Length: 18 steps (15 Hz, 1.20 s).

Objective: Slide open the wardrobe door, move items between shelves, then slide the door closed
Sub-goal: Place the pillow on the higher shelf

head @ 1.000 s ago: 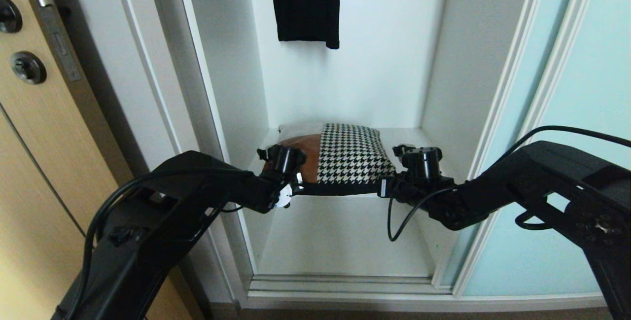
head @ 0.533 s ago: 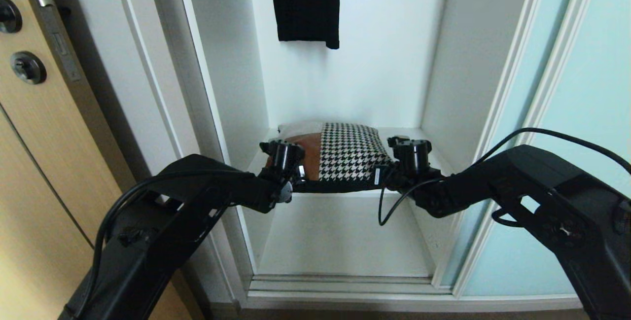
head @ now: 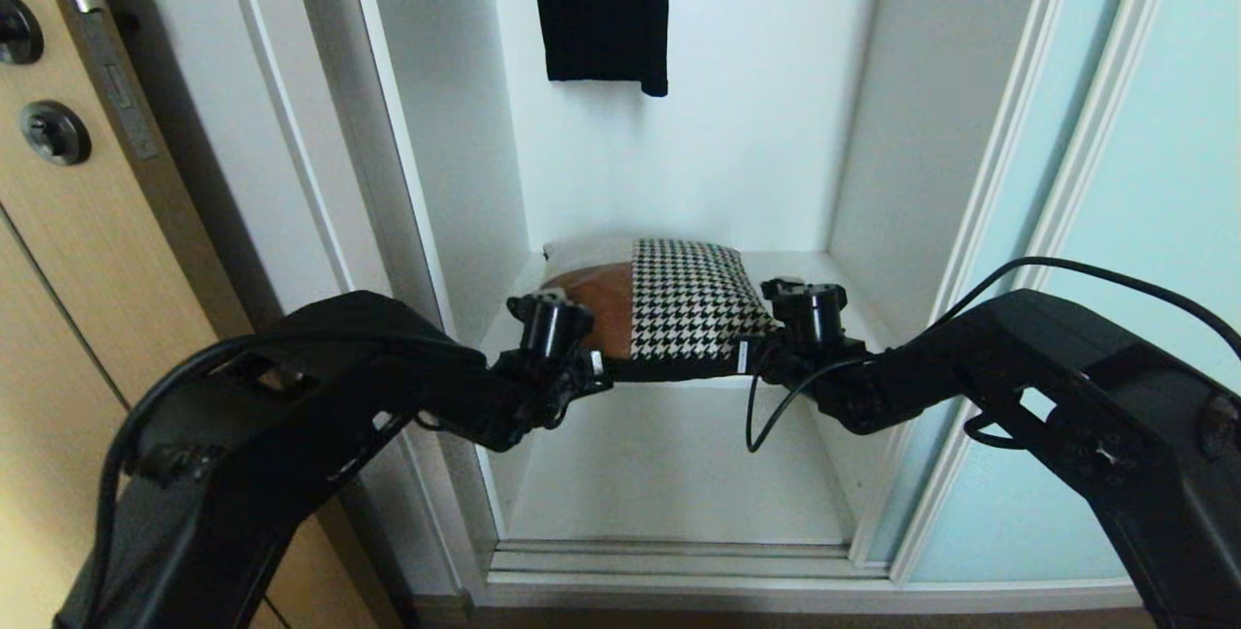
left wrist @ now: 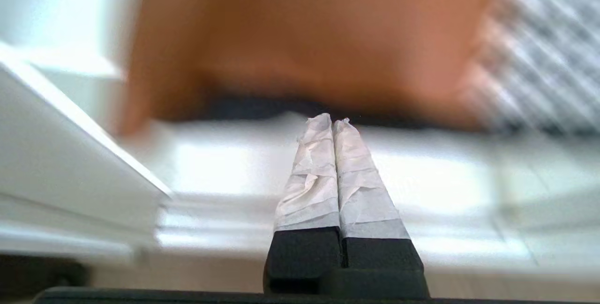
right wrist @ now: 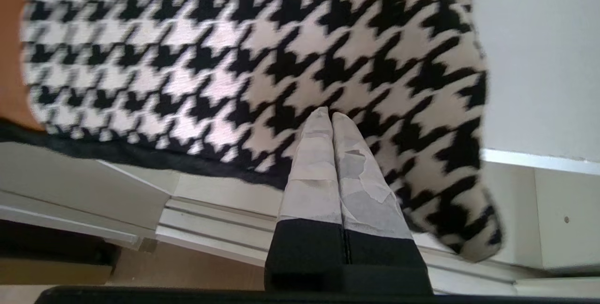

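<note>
both grippers are clenched on nothing; my left gripper [left wrist: 332,123] sits at the tan end of the cushion [head: 669,309], my right gripper [right wrist: 332,117] at the houndstooth end; i see no fabric pinched; the cushion lies just ahead of both tips on the upper shelf [head: 853,290], its front edge overhanging, long axis running arm to arm; neither arm looks nearer; lower shelf [head: 669,464] waits beneath; a black garment [head: 601,9] hangs above; the sliding wardrobe door [head: 1154,222] stands beside my right arm.
</note>
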{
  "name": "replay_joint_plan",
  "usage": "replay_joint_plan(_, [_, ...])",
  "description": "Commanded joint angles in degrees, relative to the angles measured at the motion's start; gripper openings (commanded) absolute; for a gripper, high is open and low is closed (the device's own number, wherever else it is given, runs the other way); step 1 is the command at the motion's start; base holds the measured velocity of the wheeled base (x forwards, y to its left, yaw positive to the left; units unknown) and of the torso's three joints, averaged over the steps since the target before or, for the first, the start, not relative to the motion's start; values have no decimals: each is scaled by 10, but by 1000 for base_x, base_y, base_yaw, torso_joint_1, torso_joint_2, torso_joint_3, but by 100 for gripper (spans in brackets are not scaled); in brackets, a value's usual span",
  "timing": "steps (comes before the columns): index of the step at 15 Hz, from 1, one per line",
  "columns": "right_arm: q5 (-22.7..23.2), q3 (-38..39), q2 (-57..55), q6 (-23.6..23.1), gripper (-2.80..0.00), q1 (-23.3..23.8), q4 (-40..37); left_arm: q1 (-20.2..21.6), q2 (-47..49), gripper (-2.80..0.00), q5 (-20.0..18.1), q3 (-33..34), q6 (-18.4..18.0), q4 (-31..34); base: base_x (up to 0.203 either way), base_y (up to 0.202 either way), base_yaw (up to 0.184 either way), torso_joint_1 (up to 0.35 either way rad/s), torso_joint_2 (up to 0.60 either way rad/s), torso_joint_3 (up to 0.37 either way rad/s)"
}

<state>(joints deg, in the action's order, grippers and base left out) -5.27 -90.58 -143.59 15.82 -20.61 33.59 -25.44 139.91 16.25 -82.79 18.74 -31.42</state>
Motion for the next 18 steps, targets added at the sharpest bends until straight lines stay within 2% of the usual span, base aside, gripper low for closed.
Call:
replay_joint_plan(1, [1,8,7,1,-280,0,6,-14,-61,-280,-30,59,1,-3,0,0,0,0,0,0])
replay_joint_plan(4, [1,8,11,0,-280,-2,7,-17,-47,-280,-49,53,-3,39,0,0,0,0,0,0])
replay_joint_plan(7, [1,9,10,1,-280,-2,8,-5,27,-280,-42,-45,-6,65,0,0,0,0,0,0])
replay_joint_plan(9, [1,9,9,1,-280,-1,9,10,79,-280,-16,-122,-6,74,0,0,0,0,0,0])
replay_joint_plan(12, [3,8,11,1,-280,0,9,31,159,-280,49,-259,-21,99,0,0,0,0,0,0])
replay_joint_plan(13, [3,11,15,1,-280,0,9,35,176,-280,62,-281,-28,107,0,0,0,0,0,0])
replay_joint_plan(14, [3,12,16,1,-280,0,9,39,176,-280,73,-280,-32,103,0,0,0,0,0,0])
replay_joint_plan(18, [3,15,16,2,-280,0,10,39,161,-280,73,-279,-30,51,0,0,0,0,0,0])
